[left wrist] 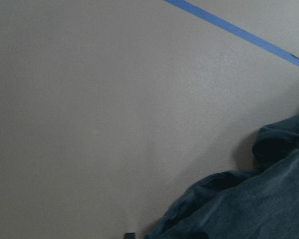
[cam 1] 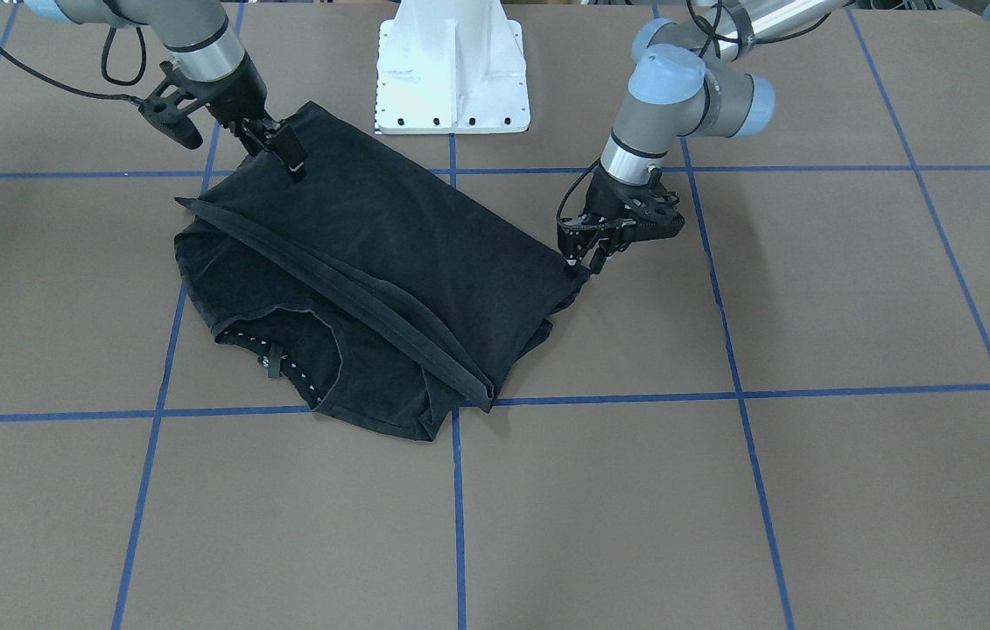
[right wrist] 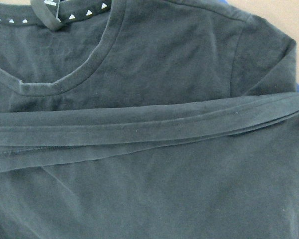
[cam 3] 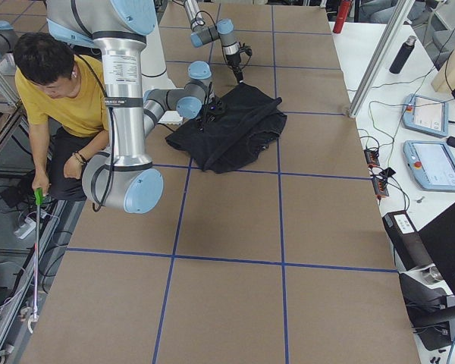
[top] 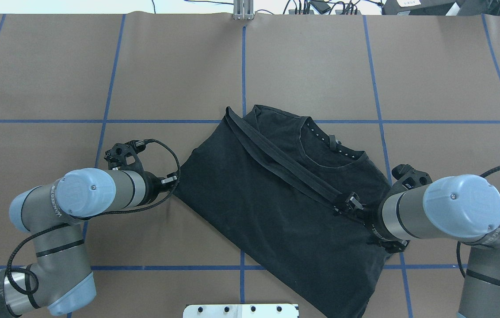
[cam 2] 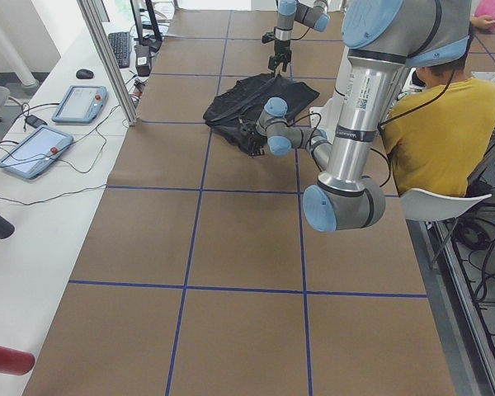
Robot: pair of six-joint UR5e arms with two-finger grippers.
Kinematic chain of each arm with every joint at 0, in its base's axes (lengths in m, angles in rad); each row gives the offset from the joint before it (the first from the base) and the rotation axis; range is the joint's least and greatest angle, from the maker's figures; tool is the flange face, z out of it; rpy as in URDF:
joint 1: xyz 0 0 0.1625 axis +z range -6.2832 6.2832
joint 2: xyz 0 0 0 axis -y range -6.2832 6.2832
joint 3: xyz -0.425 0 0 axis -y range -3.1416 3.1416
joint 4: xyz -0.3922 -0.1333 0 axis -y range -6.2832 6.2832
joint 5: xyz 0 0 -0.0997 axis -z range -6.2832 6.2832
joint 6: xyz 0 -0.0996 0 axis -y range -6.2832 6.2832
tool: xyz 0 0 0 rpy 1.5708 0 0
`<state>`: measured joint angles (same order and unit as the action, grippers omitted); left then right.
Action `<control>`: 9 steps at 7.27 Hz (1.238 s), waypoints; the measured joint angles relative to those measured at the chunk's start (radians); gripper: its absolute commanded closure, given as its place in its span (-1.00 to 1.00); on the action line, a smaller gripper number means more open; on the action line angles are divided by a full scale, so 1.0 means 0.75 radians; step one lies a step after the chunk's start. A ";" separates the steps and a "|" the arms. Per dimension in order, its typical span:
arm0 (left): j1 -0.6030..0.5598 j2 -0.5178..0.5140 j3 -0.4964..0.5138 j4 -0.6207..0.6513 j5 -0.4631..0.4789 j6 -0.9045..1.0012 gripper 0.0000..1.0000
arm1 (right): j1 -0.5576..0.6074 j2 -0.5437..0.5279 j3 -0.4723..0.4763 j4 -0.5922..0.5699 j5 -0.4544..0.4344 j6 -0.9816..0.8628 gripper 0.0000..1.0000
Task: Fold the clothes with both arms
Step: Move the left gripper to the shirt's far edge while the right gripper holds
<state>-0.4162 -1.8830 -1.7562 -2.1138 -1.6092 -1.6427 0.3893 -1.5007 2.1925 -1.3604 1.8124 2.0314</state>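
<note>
Closest to the lens, under the right wrist camera, a black short-sleeved cloth T-shirt (right wrist: 149, 194) fills the frame. A doubled hem band (right wrist: 139, 127) crosses it from 9 to 3 o'clock. The ribbed neckline (right wrist: 65, 88), with a row of small white triangles inside it, sits toward 11 o'clock.

In the overhead view the black two-fingered right pincer (top: 352, 202) hovers over the shirt's 3 o'clock edge, at the end of that hem band. Its fingertips are wide open, with no cloth between them. The left pincer (top: 171, 179) meets the shirt's 9 o'clock corner with its tips right at the cloth. The left wrist view shows only bunched fabric at 5 o'clock and bare brown surface, so I cannot tell its opening or its hold.

Behind the pincers, the right arm (top: 457, 207) comes in from 4 o'clock and the left arm (top: 86, 194) from 8 o'clock. Both are silver-grey tubes with light blue joint caps and black cables.

The shirt lies folded and skewed at the middle of the brown paper-covered tabletop (top: 166, 66), which is marked with a blue tape grid. Its neckline points toward 1 o'clock. A plain panel is laid over the body and runs down toward 5 o'clock, near the white pedestal (cam 1: 451, 70) at 6 o'clock. In the side views a person in a yellow top (cam 2: 445, 124) sits beside the robot.
</note>
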 measured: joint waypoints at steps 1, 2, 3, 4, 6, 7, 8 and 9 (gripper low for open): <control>-0.001 -0.001 -0.007 0.001 0.000 -0.002 1.00 | 0.001 0.001 -0.001 0.000 0.002 0.000 -1.00; -0.005 -0.005 -0.017 0.002 0.000 -0.006 1.00 | 0.002 0.001 0.000 0.000 0.003 0.000 -1.00; -0.022 -0.009 -0.012 0.002 0.001 -0.002 1.00 | 0.002 0.001 0.002 0.000 0.003 0.001 -1.00; -0.064 -0.025 0.012 0.000 0.002 0.036 1.00 | 0.002 0.001 0.004 0.000 0.002 0.001 -1.00; -0.221 -0.169 0.159 -0.012 -0.002 0.196 1.00 | 0.009 0.002 0.004 0.000 -0.006 0.002 -1.00; -0.309 -0.292 0.313 -0.038 -0.004 0.261 1.00 | 0.025 0.004 0.004 0.000 -0.008 0.002 -1.00; -0.387 -0.434 0.525 -0.118 -0.005 0.316 1.00 | 0.040 0.008 0.005 0.000 -0.006 0.002 -1.00; -0.439 -0.564 0.758 -0.251 -0.005 0.345 1.00 | 0.048 0.013 0.005 0.001 -0.008 0.002 -1.00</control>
<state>-0.7455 -2.3059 -1.1880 -2.3024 -1.6126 -1.3839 0.4255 -1.4910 2.1965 -1.3597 1.8064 2.0329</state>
